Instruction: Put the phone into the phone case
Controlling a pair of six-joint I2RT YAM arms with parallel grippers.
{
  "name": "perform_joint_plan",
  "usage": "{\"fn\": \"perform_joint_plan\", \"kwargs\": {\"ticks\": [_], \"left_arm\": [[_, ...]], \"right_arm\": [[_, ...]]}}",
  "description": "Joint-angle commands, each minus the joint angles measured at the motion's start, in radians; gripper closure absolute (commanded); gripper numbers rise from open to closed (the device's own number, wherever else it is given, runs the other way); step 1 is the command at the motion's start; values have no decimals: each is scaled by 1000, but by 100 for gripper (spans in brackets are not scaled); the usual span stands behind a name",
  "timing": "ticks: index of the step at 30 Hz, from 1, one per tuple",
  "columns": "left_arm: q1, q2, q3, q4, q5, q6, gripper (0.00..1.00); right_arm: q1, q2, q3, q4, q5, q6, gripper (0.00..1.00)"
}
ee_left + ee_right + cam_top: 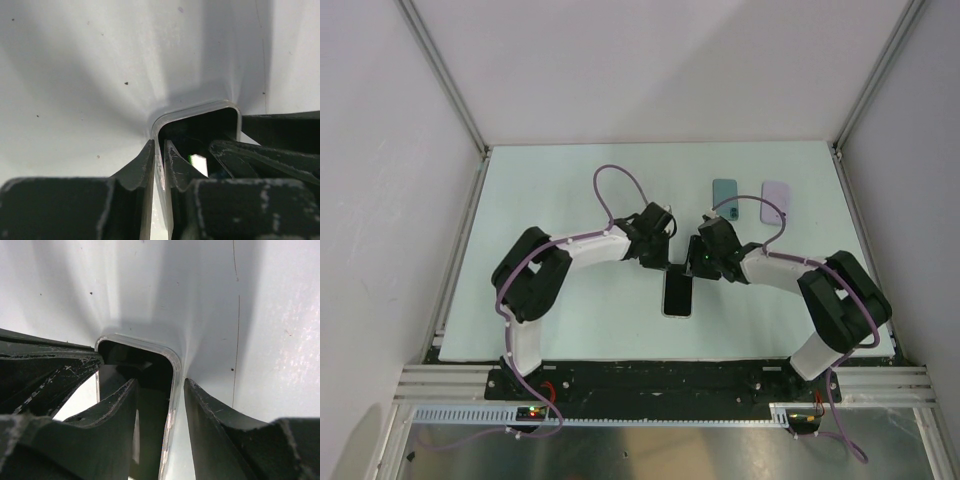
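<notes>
Phone [677, 293] lies flat, black screen up, on the table [570, 200], directly under and between the tips of the two grippers, which meet over its far end.

The left gripper [666, 267] comes in from the left onto the far left corner. In its wrist view [159, 160] the two fingers stand on either side of the phone's [212, 125] pale rim. The outer finger [137, 172] is on the table side, and the inner finger [177, 165] is over the glass. Both press close against the rim with almost no gap, so this gripper is pinched onto the phone's left edge.

The right gripper [692, 268] reaches in from the right at the far right corner. In its wrist view [160, 405] the fingers also straddle the phone's [145, 365] rim. The inner finger [117, 410] hangs over the screen, and the outer finger [210, 415] is beyond the edge above the bare table. A clear strip of table shows between the outer finger and the rim, so the jaws stand apart and grip nothing.

Beyond the right gripper, further out on the table, lie a teal slab [725, 198] and, just to its right, a lavender slab [776, 200]. They lie side by side, apart from each other and well apart from the phone. Whether either is a case cannot be told.
</notes>
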Motion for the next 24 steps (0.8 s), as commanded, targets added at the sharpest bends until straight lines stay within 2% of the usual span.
{"fn": "perform_joint_plan", "kwargs": {"ticks": [1,14,24], "left_arm": [[-22,57,-27,-15,-67,-19,86],[-61,75,-94,-15,-116,-51,93],[-61,45,-59,-15,-85,-64,99]], "right_arm": [[19,26,39,-54,59,-34,53],[57,54,49,-84,102,-36,55],[70,59,64,-128,151,-25,85]]}}
